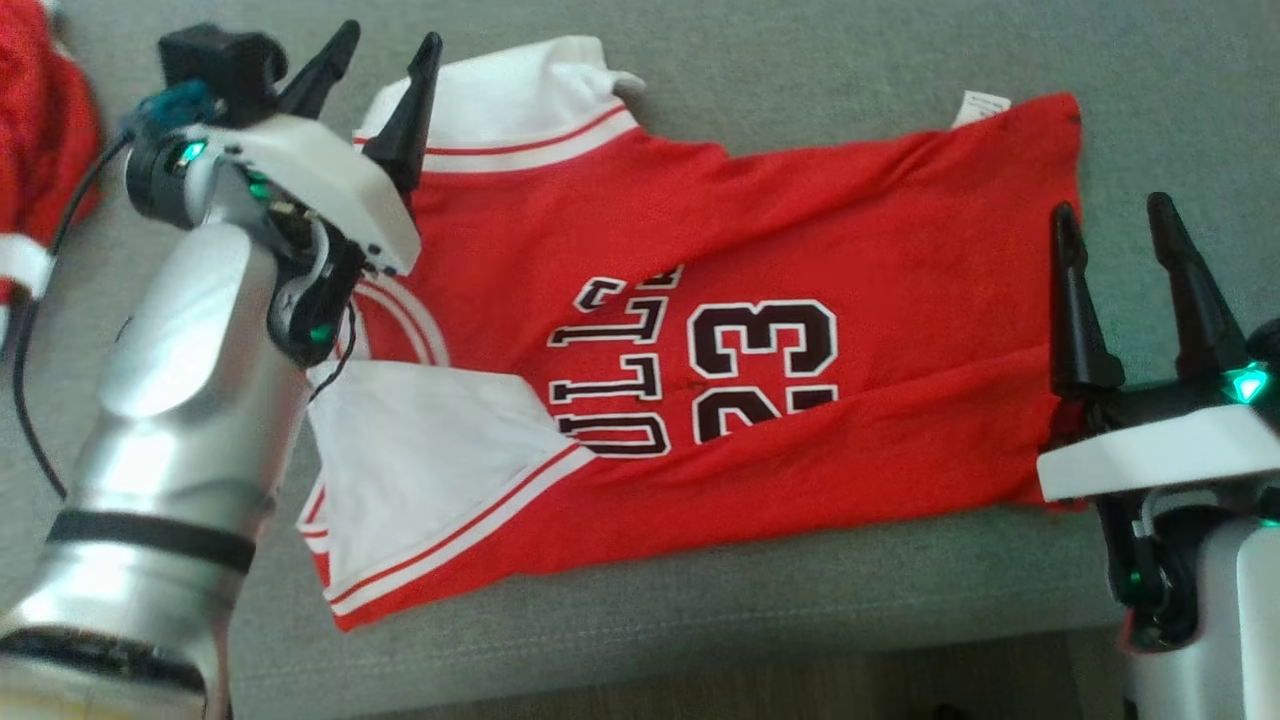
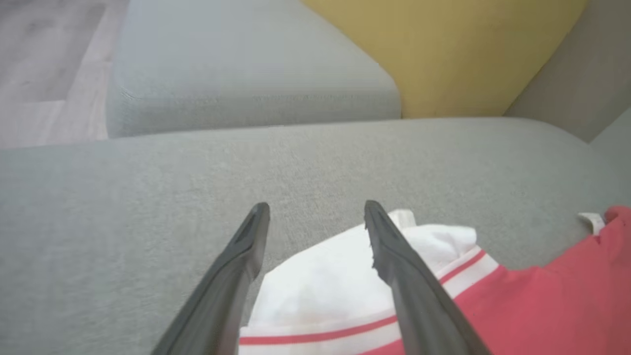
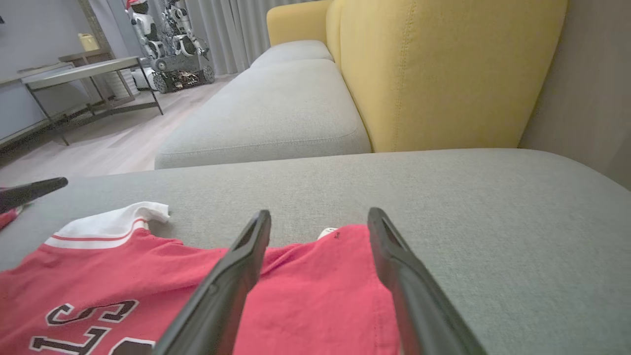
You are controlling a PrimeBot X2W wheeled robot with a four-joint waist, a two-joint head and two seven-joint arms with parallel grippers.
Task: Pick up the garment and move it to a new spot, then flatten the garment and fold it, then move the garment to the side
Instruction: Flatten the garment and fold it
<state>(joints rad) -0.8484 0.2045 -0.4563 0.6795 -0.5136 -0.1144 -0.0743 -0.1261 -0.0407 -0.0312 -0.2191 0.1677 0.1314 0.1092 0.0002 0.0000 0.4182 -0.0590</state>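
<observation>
Head view: the red garment [image 1: 760,300] lies partly folded on the grey sofa seat [image 1: 700,620], left claw [image 1: 390,35] spread empty over its white sleeve, right claw [image 1: 1110,205] spread empty at the hem. Left wrist view: one finger overlaps the sleeve. Right wrist view: the claw straddles the hem; pinching a single layer could drag the fold apart

We list bare grey cushion [image 1: 820,50] beyond the garment [image 1: 800,220] and along its near edge as open passage. Obstacles we note: the yellow backrest [image 3: 443,74] rising past the cushion, a second red cloth [image 1: 40,130] at the left edge, the left gripper [image 1: 390,38] over the garment's white-trimmed end, and the right gripper [image 1: 1110,210] at its opposite end, both spread wide.
</observation>
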